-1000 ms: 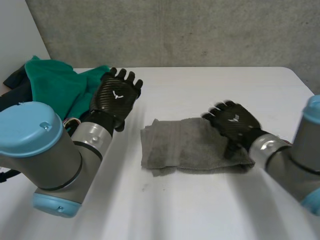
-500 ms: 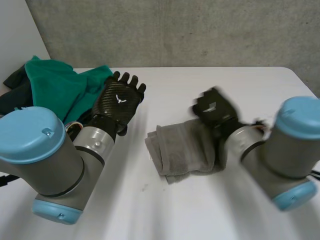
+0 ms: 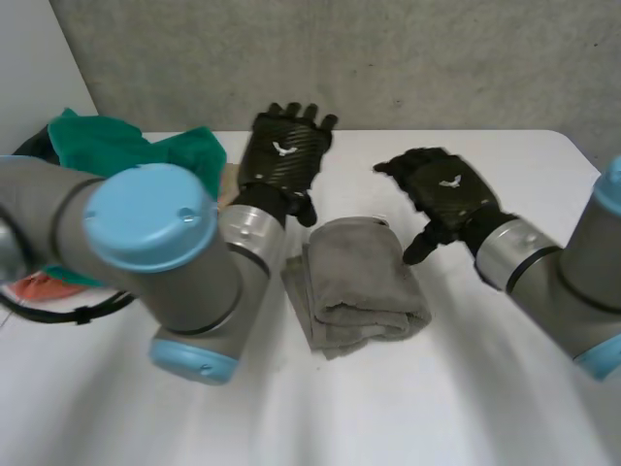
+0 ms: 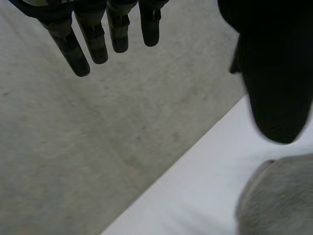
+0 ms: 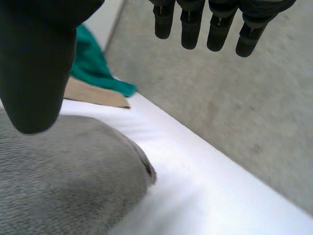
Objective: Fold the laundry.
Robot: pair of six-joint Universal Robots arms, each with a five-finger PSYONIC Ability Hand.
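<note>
Folded grey terry towel (image 3: 357,282) lies on the white table (image 3: 466,408). Left hand (image 3: 281,160), fingers straight and empty, is just beyond the towel's far left corner. Right hand (image 3: 448,194), loosely spread and empty, is beside its far right corner.

White table (image 3: 388,408); grey concrete wall (image 3: 388,58) behind it; tan flat piece (image 5: 93,93) beyond the thumb of the right hand (image 5: 39,63).

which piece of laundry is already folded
The grey towel, lying as a compact folded bundle in the middle of the white table. The green cloth at the table's far left corner is a crumpled heap.
</note>
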